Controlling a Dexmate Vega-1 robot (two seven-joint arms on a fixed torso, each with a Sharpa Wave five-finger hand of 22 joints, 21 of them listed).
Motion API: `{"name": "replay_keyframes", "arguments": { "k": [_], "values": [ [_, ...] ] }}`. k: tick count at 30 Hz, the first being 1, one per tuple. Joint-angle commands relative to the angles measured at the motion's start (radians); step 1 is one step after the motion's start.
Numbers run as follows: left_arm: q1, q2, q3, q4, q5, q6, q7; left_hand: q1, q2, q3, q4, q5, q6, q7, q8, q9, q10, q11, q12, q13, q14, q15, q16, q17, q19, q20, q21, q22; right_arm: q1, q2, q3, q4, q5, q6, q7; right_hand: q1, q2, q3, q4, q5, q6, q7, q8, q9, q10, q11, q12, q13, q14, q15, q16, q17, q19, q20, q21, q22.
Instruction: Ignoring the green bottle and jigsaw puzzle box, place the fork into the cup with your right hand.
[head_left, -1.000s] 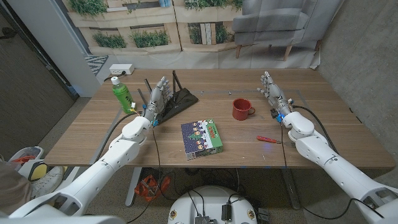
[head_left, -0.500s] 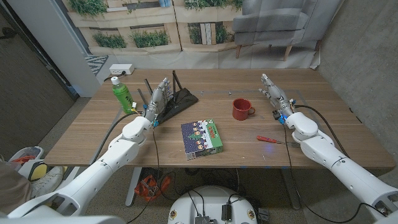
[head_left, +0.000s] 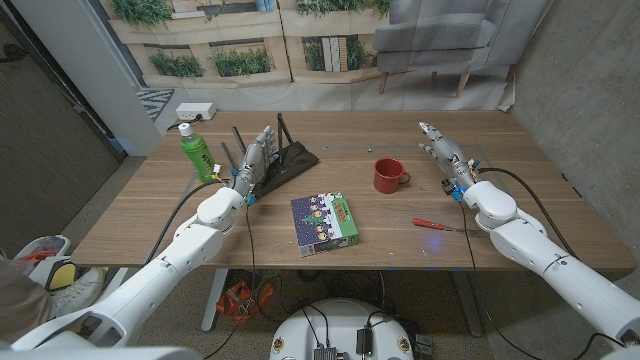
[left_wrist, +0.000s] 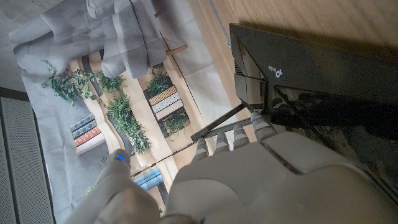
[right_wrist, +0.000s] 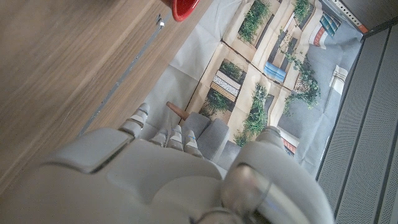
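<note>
The red cup (head_left: 388, 175) stands upright right of the table's middle; its rim (right_wrist: 185, 7) also shows in the right wrist view. The fork (head_left: 440, 225), red-handled with metal tines pointing right, lies on the wood near the front edge, nearer me than the cup. My right hand (head_left: 444, 154) is right of the cup and beyond the fork, fingers stretched out away from me, holding nothing; its back (right_wrist: 180, 171) shows in the right wrist view. My left hand (head_left: 254, 160) stays at the left, fingers extended, empty, beside a black router (head_left: 292, 158).
A green bottle (head_left: 196, 152) stands at the far left. The jigsaw puzzle box (head_left: 326, 221) lies at the front middle, left of the fork. A white power strip (head_left: 195, 112) sits at the back left edge. The router (left_wrist: 311, 68) with antennas lies beside my left hand (left_wrist: 267, 177).
My right arm has drifted slightly to the right, its hand still stretched out near the cup. The left arm, fork and cup have not moved.
</note>
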Motion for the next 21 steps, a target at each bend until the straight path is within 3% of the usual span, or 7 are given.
{"name": "replay_keyframes", "arguments": {
  "k": [1,21],
  "values": [
    [-0.004,0.000,0.007,0.000,0.011,0.004,0.002,0.002,0.006,0.004,-0.005,0.005,0.008,-0.002,0.003,0.002,0.001,-0.003,0.004,0.003,-0.017,-0.001,0.002,0.003,-0.006,0.005,0.003,0.005,-0.027,-0.055,0.006,-0.074,-0.066,-0.045,-0.034,0.019,-0.001,0.005,-0.014,-0.005,-0.006,-0.003,0.007,0.002,-0.008,-0.006,0.001,0.003,-0.012,-0.004,-0.002,0.000,-0.011,0.001,-0.001,0.004],
    [0.013,0.019,0.002,-0.038,0.018,0.016,0.013,0.004,0.008,0.004,-0.009,0.004,0.014,-0.001,0.002,0.002,0.000,0.001,0.002,0.003,-0.024,-0.003,0.001,0.003,-0.007,0.002,0.003,0.005,-0.030,-0.092,0.003,-0.133,-0.145,-0.091,-0.063,0.060,0.006,0.022,-0.038,-0.007,-0.011,-0.006,0.007,0.002,-0.012,-0.015,-0.001,0.005,-0.014,-0.008,0.001,0.000,-0.008,0.000,0.003,0.004]
  ]
}}
